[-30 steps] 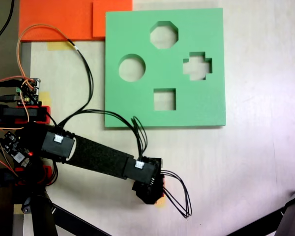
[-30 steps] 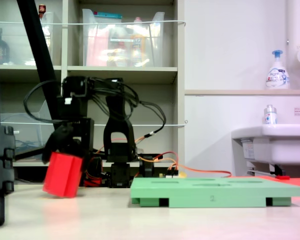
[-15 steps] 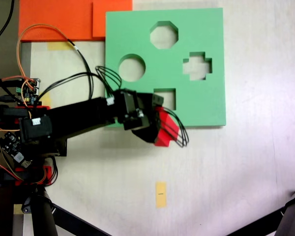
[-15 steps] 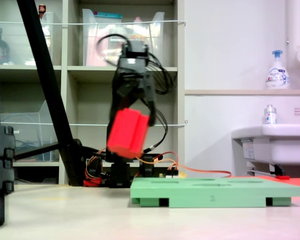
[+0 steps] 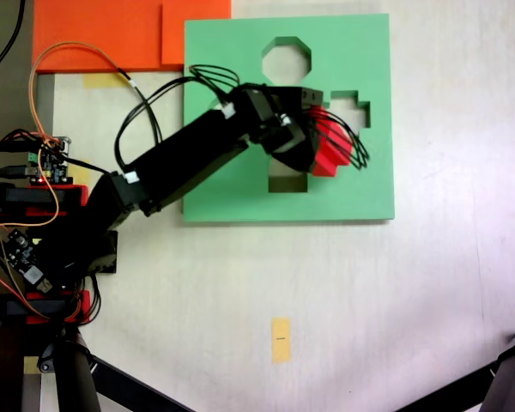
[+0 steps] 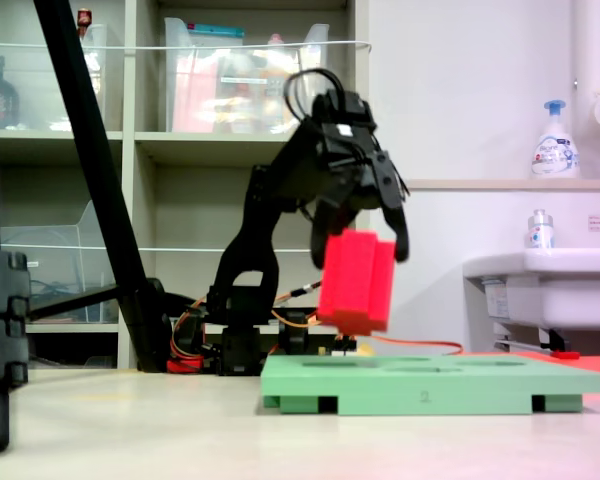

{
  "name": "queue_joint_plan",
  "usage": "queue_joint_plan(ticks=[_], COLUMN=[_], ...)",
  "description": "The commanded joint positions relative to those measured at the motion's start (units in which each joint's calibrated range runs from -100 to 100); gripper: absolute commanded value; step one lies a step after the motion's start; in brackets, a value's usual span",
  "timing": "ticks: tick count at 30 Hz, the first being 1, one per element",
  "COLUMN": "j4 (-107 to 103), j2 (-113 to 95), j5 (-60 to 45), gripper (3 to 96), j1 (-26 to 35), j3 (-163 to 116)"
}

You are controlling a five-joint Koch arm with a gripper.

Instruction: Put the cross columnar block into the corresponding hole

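The red cross columnar block (image 5: 329, 146) (image 6: 356, 281) hangs in the air above the green foam board (image 5: 240, 193) (image 6: 430, 385), with my gripper (image 5: 319, 142) (image 6: 362, 250) shut on it. In the first exterior view the block sits just left of the plus-shaped hole (image 5: 352, 110) and covers part of it. Seen in the second exterior view, the block's bottom is well clear of the board's top and it tilts slightly. The arm reaches across the board from the first exterior view's left.
The board also has an octagonal cutout (image 5: 286, 51), a square cutout (image 5: 285, 180) partly under the arm, and a round one hidden by the arm. Orange sheets (image 5: 112, 34) lie at the far left corner. A yellow tape mark (image 5: 280, 340) is on the table. Electronics and wires (image 5: 34, 172) sit at the arm's base.
The arm lifted the red block from the table near the tape mark, swung it up and over the board, and now holds it beside the plus cutout.
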Motion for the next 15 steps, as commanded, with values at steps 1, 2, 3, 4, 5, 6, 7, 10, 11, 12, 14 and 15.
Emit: queue_joint_plan(ticks=[1,2,3,4,5,6,7,10,11,12,14,15], j4=[6.62,7.67,8.64,9.31,10.27,11.04,12.01,14.32,14.8,15.38,16.15,16.44], j2=[1.35,2.33,3.3,3.86,4.56,5.12,5.68,7.91,8.33,9.03,9.87,10.29], j5=[0.78,0.88,0.88,0.88,0.88,0.83,0.83,0.78,0.78,0.78,0.78,0.83], gripper=[38.5,38.5,38.5,38.5,38.5,38.5,38.5,38.5,38.5,38.5,38.5,38.5], j1=[0.78,0.88,1.07,1.17,1.32,1.42,1.47,1.71,1.86,1.95,2.1,2.2], j3=[3.01,3.01,3.01,3.01,3.01,3.01,3.01,3.01,3.01,3.01,3.01,3.01])
